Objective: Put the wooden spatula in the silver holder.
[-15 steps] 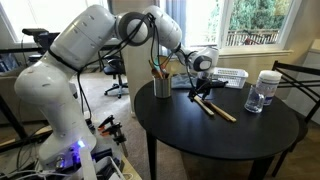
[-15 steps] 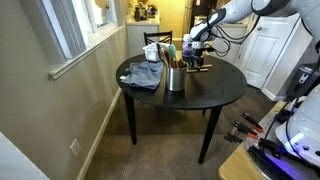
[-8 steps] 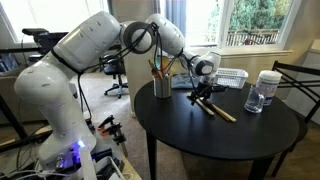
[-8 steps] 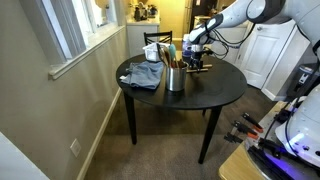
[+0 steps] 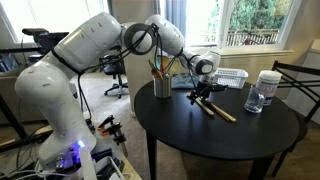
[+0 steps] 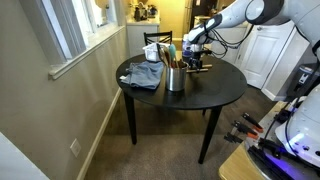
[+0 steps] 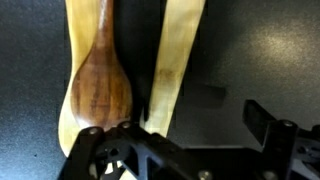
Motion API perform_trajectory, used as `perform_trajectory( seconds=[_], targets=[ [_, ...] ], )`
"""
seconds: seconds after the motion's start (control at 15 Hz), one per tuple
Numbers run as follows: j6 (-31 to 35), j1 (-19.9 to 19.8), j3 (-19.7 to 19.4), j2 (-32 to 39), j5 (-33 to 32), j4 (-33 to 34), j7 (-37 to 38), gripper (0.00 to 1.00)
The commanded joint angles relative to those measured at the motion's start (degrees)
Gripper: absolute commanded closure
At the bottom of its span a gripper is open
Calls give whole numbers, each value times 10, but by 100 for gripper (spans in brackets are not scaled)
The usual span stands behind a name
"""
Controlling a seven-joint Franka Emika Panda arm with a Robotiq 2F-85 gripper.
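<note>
The wooden spatula (image 7: 178,55) lies flat on the black table, light tan and broad. Right beside it lies a wooden spoon (image 7: 98,90) with a darker bowl. My gripper (image 7: 185,130) is open and low over them, and the spatula's near end sits between its two fingers, closer to the left one. In an exterior view the gripper (image 5: 201,93) hovers just above the two utensils (image 5: 216,109). The silver holder (image 5: 162,86) stands upright near the table's edge with several utensils in it. It also shows in the other exterior view (image 6: 176,78).
A white mesh basket (image 5: 230,76) sits behind the gripper. A clear jar with a white lid (image 5: 264,90) stands near the far edge of the round black table (image 5: 220,140). A grey cloth (image 6: 145,74) lies beside the holder. A chair back (image 5: 300,80) stands by the table.
The gripper has come down a little toward the two wooden utensils. The utensils and the holder have not moved.
</note>
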Motion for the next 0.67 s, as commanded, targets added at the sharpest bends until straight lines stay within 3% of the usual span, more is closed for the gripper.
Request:
perform_trajectory(
  seconds=[0.0,0.07,0.13,0.33,0.6],
  targets=[
    [-3,13,-4,2,-13,-2,-18,0],
    [-4,16,-5,2,-17,-2,-20,5],
    [-3,18,-4,2,-20,-3,-23,26],
    [-2,21,-4,3,-26,-2,-26,36],
    [-1,25,-7,2,-32,-3,-28,64]
  ],
)
